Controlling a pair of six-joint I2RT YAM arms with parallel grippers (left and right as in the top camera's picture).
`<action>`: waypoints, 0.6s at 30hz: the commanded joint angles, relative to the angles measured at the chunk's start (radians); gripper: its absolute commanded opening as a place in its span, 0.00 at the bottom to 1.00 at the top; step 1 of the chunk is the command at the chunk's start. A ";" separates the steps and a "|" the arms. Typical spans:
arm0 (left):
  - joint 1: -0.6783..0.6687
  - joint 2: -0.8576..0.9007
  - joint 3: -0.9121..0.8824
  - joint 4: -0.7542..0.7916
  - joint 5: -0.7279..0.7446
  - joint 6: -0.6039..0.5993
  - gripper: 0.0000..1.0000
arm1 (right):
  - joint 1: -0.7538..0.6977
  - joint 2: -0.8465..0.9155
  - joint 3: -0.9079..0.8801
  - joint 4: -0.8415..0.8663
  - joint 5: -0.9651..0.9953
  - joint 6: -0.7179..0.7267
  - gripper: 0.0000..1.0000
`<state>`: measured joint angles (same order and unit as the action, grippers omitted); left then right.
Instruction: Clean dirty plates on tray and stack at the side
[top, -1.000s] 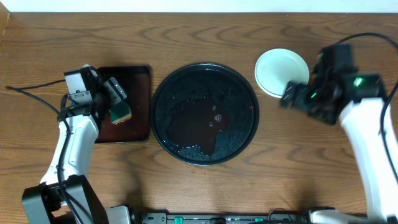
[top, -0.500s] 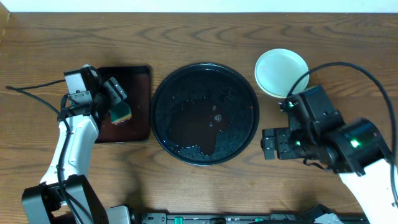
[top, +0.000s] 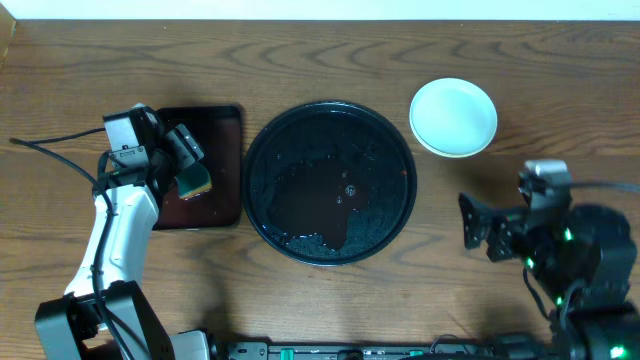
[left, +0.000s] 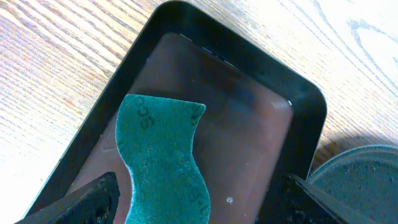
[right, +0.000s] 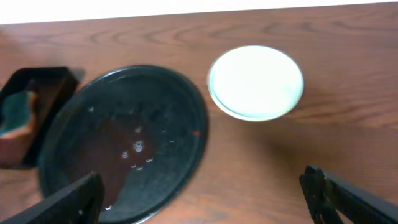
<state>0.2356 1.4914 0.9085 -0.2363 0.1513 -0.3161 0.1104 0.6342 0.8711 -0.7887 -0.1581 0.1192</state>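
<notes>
The round black tray (top: 262, 150) lies mid-table, wet with droplets and with no plates on it; it also shows in the right wrist view (right: 186, 109). A pale mint-white plate (top: 453, 116) sits on the table to the tray's upper right, also in the right wrist view (right: 255, 81); I cannot tell whether others lie under it. The pale yellow plate is not visible. My right gripper (top: 472, 226) (right: 205, 199) is open and empty, low and right of the tray, apart from the plate. My left gripper (top: 186, 150) (left: 199, 205) is open over a green sponge (left: 163, 155).
The sponge (top: 197, 182) lies in a small rectangular reddish-brown tray (top: 225, 130) left of the round tray; its dark rim (left: 249, 62) shows in the left wrist view. A small red speck (right: 196, 132) sits near the round tray's right rim.
My right arm has pulled back from beside the plate toward the table's front right, leaving the plate where it was. The left arm has not moved.
</notes>
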 joint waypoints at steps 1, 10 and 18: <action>0.003 0.003 0.000 -0.002 -0.005 0.005 0.84 | -0.114 -0.148 -0.176 0.104 -0.124 -0.057 0.99; 0.003 0.003 0.000 -0.003 -0.005 0.005 0.84 | -0.143 -0.490 -0.499 0.282 -0.084 -0.005 0.99; 0.003 0.003 0.000 -0.003 -0.005 0.005 0.84 | -0.142 -0.628 -0.709 0.497 -0.073 0.008 0.99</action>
<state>0.2356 1.4914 0.9085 -0.2363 0.1513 -0.3161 -0.0242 0.0235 0.2039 -0.3313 -0.2356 0.1104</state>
